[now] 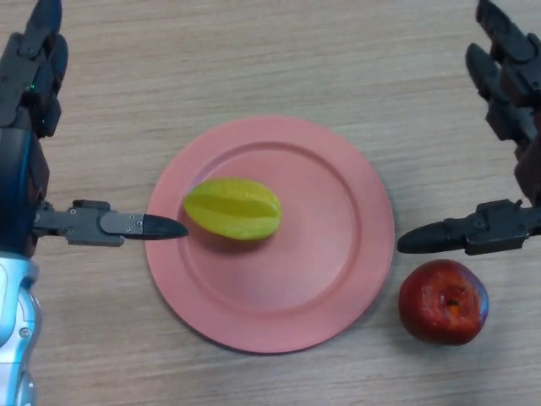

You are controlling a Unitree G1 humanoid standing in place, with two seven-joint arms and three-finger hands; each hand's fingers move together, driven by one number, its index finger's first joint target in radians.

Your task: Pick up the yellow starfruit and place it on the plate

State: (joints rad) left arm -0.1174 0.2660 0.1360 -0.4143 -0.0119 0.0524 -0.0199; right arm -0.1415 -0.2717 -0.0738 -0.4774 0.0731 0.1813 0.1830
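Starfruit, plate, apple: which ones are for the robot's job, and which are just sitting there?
For the job:
- starfruit, already lying on the plate
- plate
- left hand, open, its tip over the plate's left rim

Just lying about:
- apple, on the table beside the plate's right edge
- right hand, open and idle above the apple

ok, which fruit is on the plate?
The yellow starfruit, lying on the pink plate left of centre. The red apple sits on the table beside the rim.

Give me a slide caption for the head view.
Starfruit on pink plate, apple beside it, left hand and right hand open.
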